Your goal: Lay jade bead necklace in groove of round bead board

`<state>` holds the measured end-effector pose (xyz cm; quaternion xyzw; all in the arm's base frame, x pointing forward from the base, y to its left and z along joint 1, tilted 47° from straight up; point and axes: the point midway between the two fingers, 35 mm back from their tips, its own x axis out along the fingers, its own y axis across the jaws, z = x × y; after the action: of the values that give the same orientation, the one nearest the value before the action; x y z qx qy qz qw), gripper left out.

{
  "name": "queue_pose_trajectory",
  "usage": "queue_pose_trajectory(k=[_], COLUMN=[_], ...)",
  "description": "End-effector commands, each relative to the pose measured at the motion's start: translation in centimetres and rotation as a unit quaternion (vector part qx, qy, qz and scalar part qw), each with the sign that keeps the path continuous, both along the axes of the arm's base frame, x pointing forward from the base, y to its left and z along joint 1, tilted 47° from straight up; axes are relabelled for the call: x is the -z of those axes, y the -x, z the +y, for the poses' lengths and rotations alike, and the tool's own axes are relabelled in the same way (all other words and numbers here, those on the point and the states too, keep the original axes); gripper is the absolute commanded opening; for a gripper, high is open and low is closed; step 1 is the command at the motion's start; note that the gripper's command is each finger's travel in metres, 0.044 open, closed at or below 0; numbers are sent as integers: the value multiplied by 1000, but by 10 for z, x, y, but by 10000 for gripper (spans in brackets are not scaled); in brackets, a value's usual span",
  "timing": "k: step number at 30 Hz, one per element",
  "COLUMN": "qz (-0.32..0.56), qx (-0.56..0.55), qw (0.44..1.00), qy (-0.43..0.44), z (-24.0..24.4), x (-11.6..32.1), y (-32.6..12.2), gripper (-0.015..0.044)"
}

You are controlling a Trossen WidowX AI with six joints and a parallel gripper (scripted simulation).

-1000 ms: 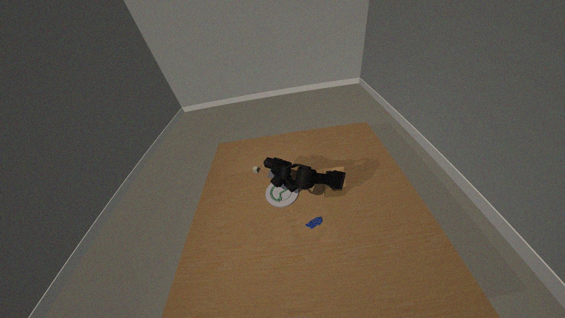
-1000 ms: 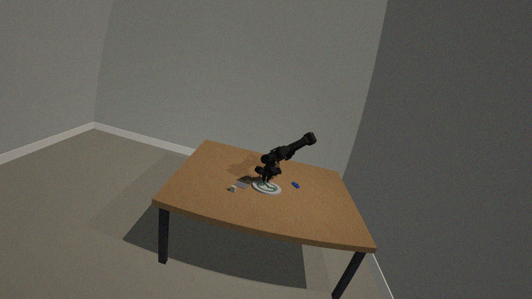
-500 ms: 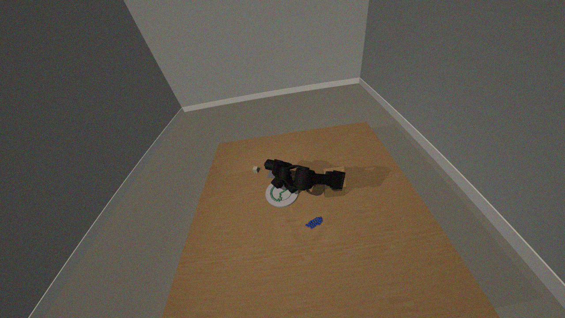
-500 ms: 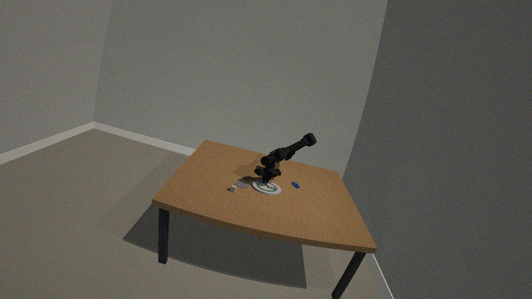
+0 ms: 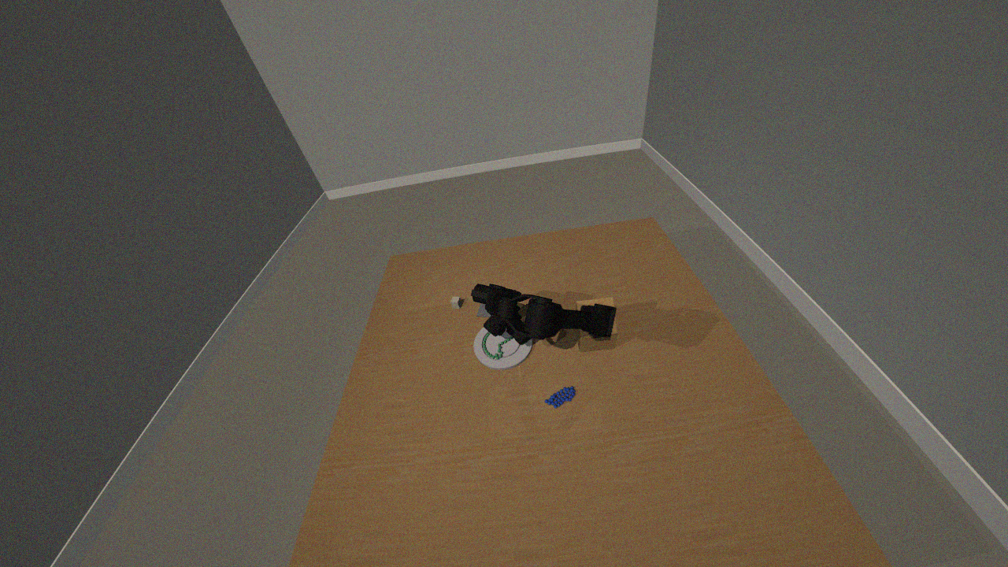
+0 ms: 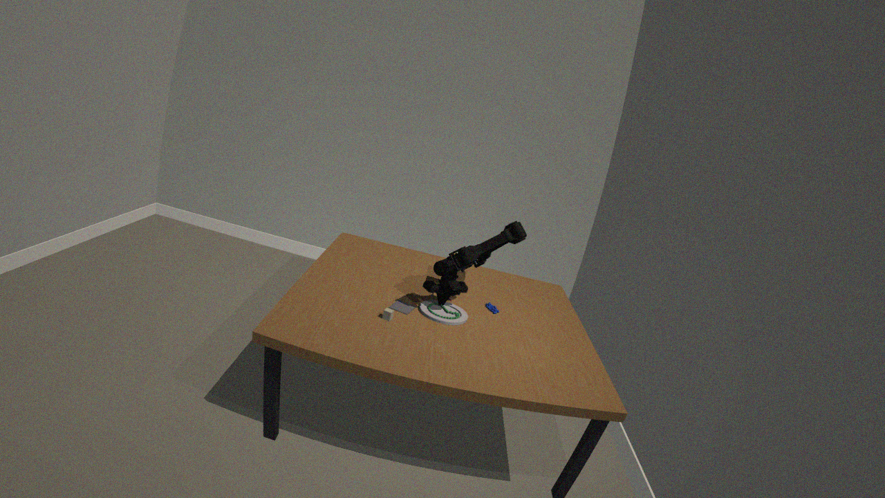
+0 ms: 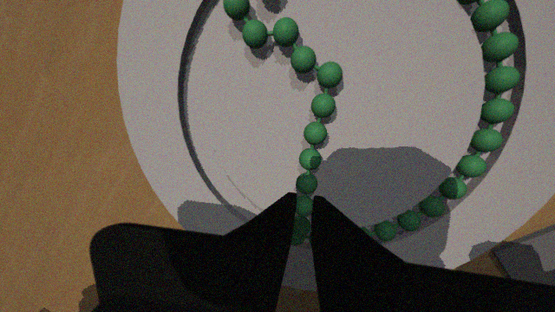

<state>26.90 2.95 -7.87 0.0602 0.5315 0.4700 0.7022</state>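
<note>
The jade bead necklace (image 5: 498, 356) (image 6: 458, 314) (image 7: 323, 105) lies on the pale round bead board (image 5: 517, 357) (image 6: 446, 321) (image 7: 147, 130). In the wrist view, its right side curves along the groove, with some groove showing outside the beads. Another stretch bends across the board's middle down to my fingers. The groove's left side shows no beads. My gripper (image 6: 441, 302) (image 7: 303, 203) is low over the board's edge, shut on the necklace, with beads between the fingertips. The fingers hide the beads beneath them, and the arm hides the fingertips in the top view.
A blue bead cluster (image 5: 561, 397) (image 6: 491, 308) lies on the wooden table (image 5: 423, 458) (image 6: 371, 346), apart from the board. A flat grey square (image 5: 482, 310) (image 6: 403, 306) lies beside the board, with a small pale cube (image 5: 456, 302) (image 6: 388, 314) beyond it.
</note>
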Motion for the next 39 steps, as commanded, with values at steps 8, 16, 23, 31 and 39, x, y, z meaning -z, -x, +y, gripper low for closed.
queue_pose_trajectory(k=[8,16,23,31,39], qz=[0,0,1,3,4], qx=[0,0,1,3,3], qw=[1000,1000,1000,1000,1000], qy=[0,0,-1,-2,-2], z=[0,0,-2,-4,3], x=[0,0,-1,-5,-12], y=[0,0,0,5,26], gripper=[0,0,0,0,0])
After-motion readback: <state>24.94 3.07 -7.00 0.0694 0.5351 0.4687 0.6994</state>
